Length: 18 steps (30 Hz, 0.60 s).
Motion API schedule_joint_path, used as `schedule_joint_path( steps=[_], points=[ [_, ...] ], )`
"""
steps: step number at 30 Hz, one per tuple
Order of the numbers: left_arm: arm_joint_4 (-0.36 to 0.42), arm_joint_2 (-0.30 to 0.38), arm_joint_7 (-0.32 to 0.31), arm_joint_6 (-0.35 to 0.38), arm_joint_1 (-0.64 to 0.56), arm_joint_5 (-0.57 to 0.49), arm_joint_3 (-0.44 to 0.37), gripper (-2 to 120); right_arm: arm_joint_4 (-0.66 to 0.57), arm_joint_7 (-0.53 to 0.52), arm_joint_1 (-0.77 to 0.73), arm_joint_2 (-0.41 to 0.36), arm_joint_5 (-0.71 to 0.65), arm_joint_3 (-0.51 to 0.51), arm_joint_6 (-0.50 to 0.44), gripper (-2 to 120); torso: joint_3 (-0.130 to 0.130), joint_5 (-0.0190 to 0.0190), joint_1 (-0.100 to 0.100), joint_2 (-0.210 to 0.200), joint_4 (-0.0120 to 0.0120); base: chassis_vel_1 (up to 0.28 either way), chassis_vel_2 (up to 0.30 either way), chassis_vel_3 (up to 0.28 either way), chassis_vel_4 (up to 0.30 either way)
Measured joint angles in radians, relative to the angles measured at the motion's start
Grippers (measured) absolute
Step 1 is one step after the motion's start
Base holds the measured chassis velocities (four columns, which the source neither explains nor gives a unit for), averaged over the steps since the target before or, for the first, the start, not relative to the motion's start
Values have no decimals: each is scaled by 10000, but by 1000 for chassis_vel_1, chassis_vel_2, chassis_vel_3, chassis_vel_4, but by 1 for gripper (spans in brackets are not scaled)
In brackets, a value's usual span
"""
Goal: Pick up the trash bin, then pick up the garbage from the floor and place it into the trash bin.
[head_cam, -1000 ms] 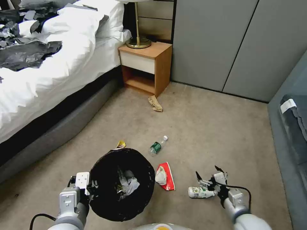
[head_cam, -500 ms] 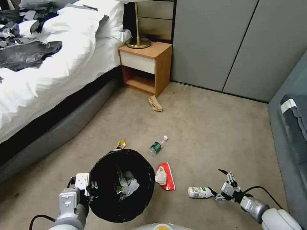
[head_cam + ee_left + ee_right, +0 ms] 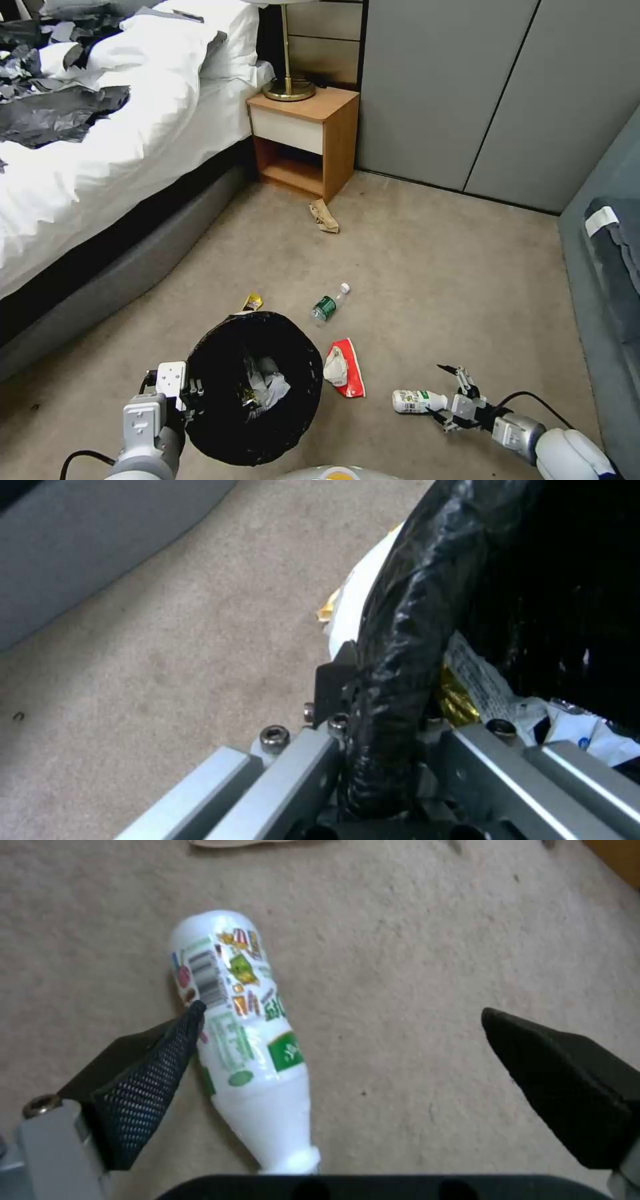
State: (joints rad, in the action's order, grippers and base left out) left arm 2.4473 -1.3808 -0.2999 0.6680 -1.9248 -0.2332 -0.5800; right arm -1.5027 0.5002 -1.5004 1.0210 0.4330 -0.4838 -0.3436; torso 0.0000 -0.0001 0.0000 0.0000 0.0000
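Bin (image 3: 252, 390) already up, black-lined rim clamped in our left hand (image 3: 189, 395), tissue and wrappers inside. Floor pickup in hand now: white bottle (image 3: 415, 401) is target.

Our right hand (image 3: 448, 397) low at carpet, fingers spread wide, nothing held. Bottle lies on side, cap end toward hand, body touching or just beside one fingertip (image 3: 177, 1037), other fingertip (image 3: 517, 1035) well apart. We judge next move needs hand shifted sideways to straddle bottle, then close.

Left to do: red packet (image 3: 347, 368), green bottle (image 3: 328, 304), yellow wrapper (image 3: 253, 301), paper bag (image 3: 324, 217).
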Motion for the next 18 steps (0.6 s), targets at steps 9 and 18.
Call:
schedule_joint_path(
  steps=[9,18],
  points=[
    [0,1,-2,-2,8,36,49,0,340,-10,210,22,58,103,-79,100,1,0,0,0,0,0,0,0,0],
    [0,-32,-2,-12,-61,119,62,0,1179,4,781,330,329,557,-218,100,0,0,0,0,0,0,0,0,0]
  ],
)
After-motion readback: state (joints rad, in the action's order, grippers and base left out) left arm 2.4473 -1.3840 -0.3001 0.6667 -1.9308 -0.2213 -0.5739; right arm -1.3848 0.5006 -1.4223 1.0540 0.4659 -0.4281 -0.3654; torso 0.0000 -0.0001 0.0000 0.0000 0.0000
